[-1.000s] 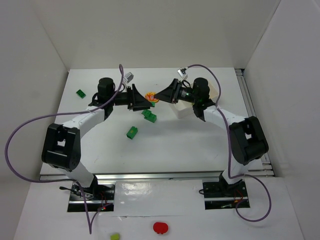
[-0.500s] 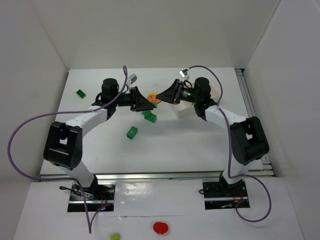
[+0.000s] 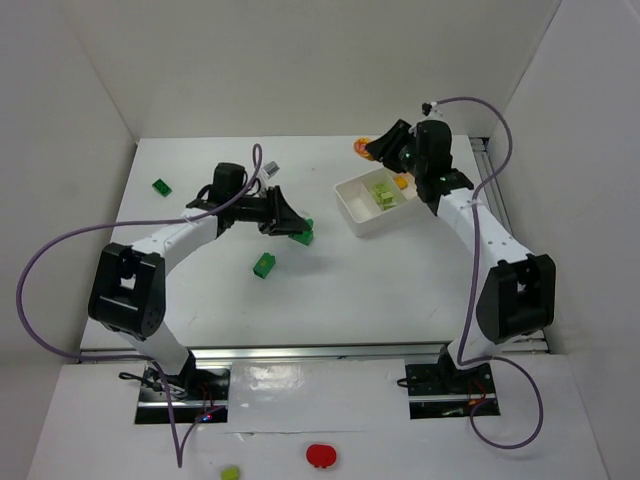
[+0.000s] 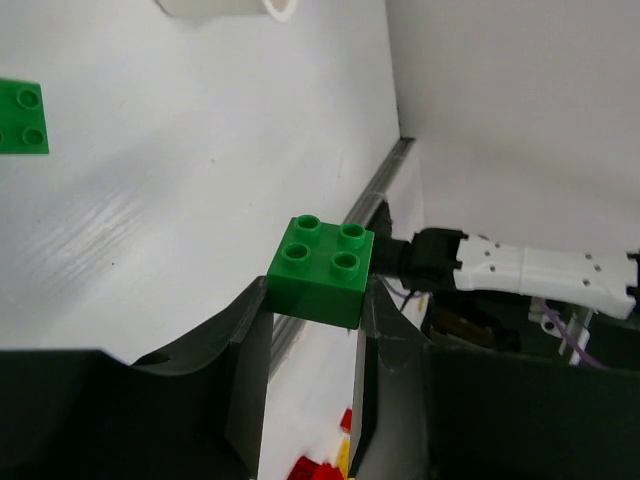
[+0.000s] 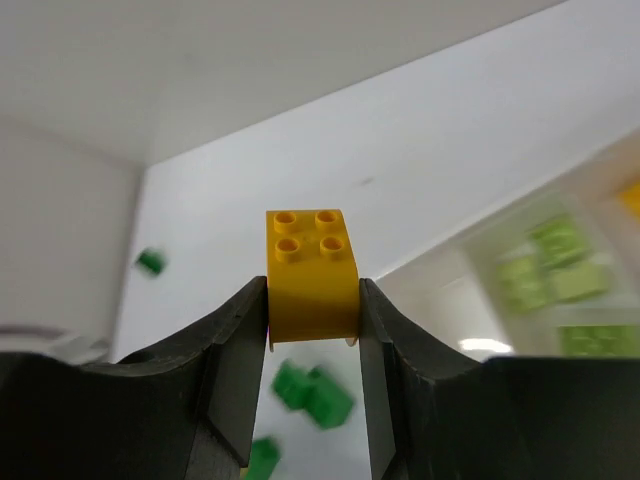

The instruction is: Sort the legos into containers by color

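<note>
I work in a robotics lab, in a closed test cell rather than a home or a shop. Plain white panels (image 3: 300,60) box in the white table (image 3: 400,290) behind it and on both sides. An aluminium rail (image 3: 320,350) runs along the table's near edge, with bolted metal base plates (image 3: 185,392) just in front of it. Purple cables (image 3: 20,290) loop loose to the table's left. On the table lie toy legos (image 3: 264,265) and a white tray (image 3: 352,213), set out as props.

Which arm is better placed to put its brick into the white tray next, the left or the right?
Right, probably. The right gripper is shut on a yellow brick close by the far edge of the tray; the left gripper holds a green brick farther off, to its left.
</note>
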`<state>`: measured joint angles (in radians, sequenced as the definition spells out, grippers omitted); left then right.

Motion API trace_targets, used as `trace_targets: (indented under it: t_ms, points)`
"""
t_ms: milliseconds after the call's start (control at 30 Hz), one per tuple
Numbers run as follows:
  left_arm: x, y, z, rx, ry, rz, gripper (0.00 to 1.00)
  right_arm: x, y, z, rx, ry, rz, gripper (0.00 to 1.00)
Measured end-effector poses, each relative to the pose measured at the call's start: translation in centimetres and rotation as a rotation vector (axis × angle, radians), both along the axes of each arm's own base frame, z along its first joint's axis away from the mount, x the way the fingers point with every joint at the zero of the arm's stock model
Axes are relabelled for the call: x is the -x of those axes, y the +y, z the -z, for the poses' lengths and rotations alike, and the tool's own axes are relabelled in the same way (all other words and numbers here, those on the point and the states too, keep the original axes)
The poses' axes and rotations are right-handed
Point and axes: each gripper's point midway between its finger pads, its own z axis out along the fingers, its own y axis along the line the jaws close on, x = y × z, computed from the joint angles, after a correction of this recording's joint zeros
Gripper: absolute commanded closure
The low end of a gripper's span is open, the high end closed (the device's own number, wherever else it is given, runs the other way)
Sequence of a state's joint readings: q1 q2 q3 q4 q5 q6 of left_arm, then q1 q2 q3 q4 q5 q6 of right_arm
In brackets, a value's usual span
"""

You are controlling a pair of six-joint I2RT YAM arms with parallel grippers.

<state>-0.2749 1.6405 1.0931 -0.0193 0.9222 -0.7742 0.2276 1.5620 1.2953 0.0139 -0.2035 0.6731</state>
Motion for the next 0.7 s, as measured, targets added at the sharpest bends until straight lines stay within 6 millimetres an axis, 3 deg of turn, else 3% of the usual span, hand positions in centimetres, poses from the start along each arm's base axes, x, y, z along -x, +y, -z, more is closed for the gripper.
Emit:
trace_targets:
  t_ms: [67,167,233,333,533,700]
  points:
    - [-0.6,-0.5,-0.3,-0.06,-0.021,-0.018,1.0,-1.2,-2.9,-0.3,0.122,0.002,0.151,0.89]
    - [-2.3,-2.4,-2.5,-0.137,-0.097,-0.029,1.0,-2.4,-7.0,0.1,0.286,0.034,0.334,0.89]
    - [-3.4,-3.7,-4.0,-0.164,-0.146,-0.04,1.0,-2.8,-8.5,1.3,0.365,0.066,0.395,0.89]
    - [-4.2,-5.5,-4.6,-0.205,-0.171,-0.032,1.0,-2.9,-10.5,4.9,0.476,0.155,0.443,0.87]
    - [-7.5,-9.5,-1.6,-0.329,-0.142,-0.025,1.0,-3.1,-12.9,10.1,0.585,0.281,0.469,0.87]
    - [-9.9,-11.4,1.1,-0.43,-0.121,-0.054,1.0,-3.1,-13.9,12.2,0.617,0.328,0.48,0.82]
